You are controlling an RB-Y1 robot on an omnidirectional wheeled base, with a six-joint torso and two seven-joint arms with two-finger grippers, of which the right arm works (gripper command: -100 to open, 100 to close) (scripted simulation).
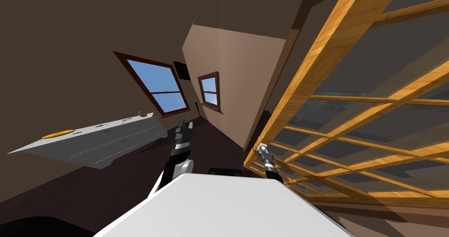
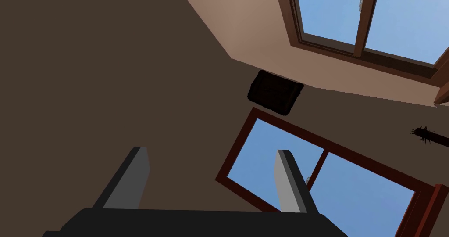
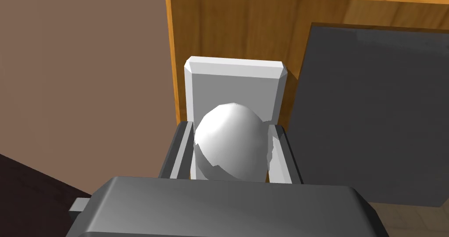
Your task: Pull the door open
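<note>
A wooden door [image 1: 351,116] with a grid of dark glass panes stands to my right. Its white round knob [image 3: 231,142] sits on a white backplate [image 3: 234,87] at the door's edge stile [image 3: 210,37]. My right gripper [image 3: 231,149] is shut on the knob, one finger pressing each side; in the head view the right gripper [image 1: 262,150] meets the door's edge. My left gripper [image 2: 210,177] stands open with nothing between its fingers, and the left gripper [image 1: 184,131] is held up ahead of my chest.
A grey counter [image 1: 87,144] with a yellow item [image 1: 58,134] stands at my left. Two windows [image 1: 160,87] sit in the walls ahead. A tan wall [image 3: 83,63] borders the door's edge. Dark floor lies between the counter and the door.
</note>
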